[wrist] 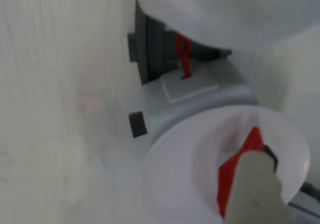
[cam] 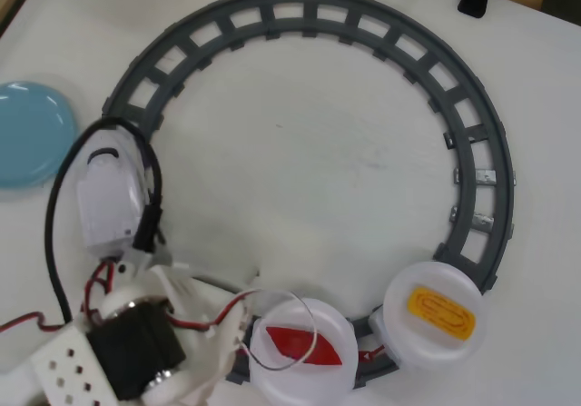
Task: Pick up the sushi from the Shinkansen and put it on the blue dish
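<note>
A: Overhead view first: where is the sushi [cam: 304, 345] seen?

B: It is seen lying flat on a white plate [cam: 272, 379] at the bottom centre of the frame, on the grey track [cam: 472, 152]. A second plate [cam: 399, 338] just to its right carries an orange piece [cam: 442, 311].

A: And the dish [cam: 32, 133]?

B: It is found at the left edge, upper half, on the desk [cam: 318, 170], well apart from the sushi.

A: What can be said of the pincer [cam: 250, 333]?

B: The arm [cam: 109, 197] is seen at lower left, reaching toward the plate. In the wrist view one pale finger [wrist: 255, 189] is placed against the sushi [wrist: 250, 144] at lower right. The other finger is not made out, so how far the pincer is opened, or whether anything is held, cannot be told.
</note>
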`<state>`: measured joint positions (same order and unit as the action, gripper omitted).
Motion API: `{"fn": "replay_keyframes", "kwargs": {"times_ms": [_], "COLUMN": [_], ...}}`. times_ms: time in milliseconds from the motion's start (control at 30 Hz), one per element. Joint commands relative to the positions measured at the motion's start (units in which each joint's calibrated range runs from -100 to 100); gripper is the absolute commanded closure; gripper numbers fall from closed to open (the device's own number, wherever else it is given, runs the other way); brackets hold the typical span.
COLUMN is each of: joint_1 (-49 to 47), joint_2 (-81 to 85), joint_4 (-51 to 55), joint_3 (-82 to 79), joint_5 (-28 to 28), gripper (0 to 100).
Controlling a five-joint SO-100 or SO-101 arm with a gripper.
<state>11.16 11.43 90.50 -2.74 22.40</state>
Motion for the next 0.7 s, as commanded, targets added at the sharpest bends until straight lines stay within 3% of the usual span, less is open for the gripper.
{"fn": "replay_keyframes", "kwargs": {"times_ms": [0,433,667], "joint_1": [2.40,6.36,5.39], "joint_2": [0.23,0.23,0.31], "joint_4": [-1.80,-2.22,-12.16], "joint_3": [-0.50,-9.07,-18.45], "joint_5": [0.56,4.22,3.91], "gripper": [69,69,69]}}
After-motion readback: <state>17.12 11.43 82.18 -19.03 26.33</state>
